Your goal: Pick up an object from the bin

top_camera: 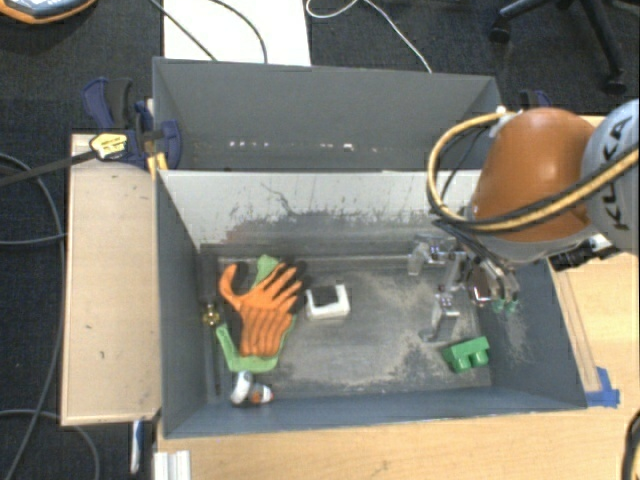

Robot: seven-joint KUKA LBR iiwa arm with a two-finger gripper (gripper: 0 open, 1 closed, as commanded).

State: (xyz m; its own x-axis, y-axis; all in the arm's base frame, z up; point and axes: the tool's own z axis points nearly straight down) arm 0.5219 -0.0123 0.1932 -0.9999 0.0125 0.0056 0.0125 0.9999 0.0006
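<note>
hand [441, 330] near 1 green block [466, 354] | 1 white block [328, 303] | 1 orange glove [263, 308], maybe

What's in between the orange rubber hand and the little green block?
A small white block, close beside the orange hand; from there to the green block the camera view shows bin floor and the gripper's metal fingers.
</note>
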